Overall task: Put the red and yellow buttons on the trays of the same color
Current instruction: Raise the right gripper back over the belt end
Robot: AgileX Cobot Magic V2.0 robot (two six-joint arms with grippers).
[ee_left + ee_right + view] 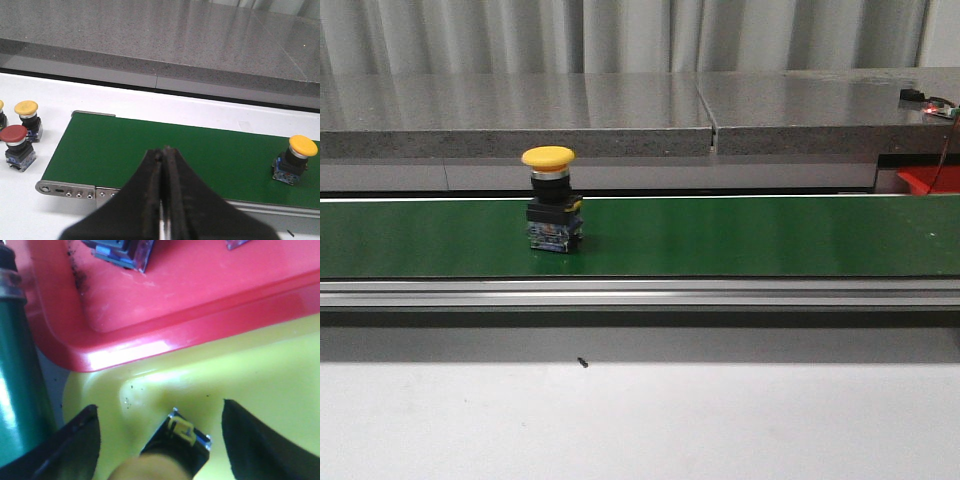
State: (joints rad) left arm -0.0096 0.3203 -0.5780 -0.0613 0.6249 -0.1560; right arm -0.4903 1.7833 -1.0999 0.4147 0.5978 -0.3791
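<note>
Yellow mushroom-head push buttons with black collars and blue-and-black contact blocks are the task's things, and one [551,198] is seen standing upright on the green conveyor belt [740,236] in the front view, toward 9 o'clock of the belt's middle. No brand, label or writing can be read on it or anywhere else. Its domed cap is plain, matte yellow, wider than the body beneath.

In the left wrist view the same button [294,159] is seen near the belt's [165,150] far stretch, while off the belt's end, on the white table [30,200], a second yellow-capped button [27,119] and a red-capped push button [17,147] stand upright just beside each other. The left gripper [164,200] is seen with its black fingers pressed together and nothing between them — it hangs above the belt's near edge.

In the right wrist view the right gripper [159,437] is spread wide, its two black fingers [75,445] well apart, above the yellow plastic tray [260,370]. Between the fingers stands another yellow-capped button [172,452], upright in the tray, touched by neither finger as far as can be seen. A red plastic tray [200,295] adjoins the yellow one, holding a button block [120,252] only partly in view.
</note>
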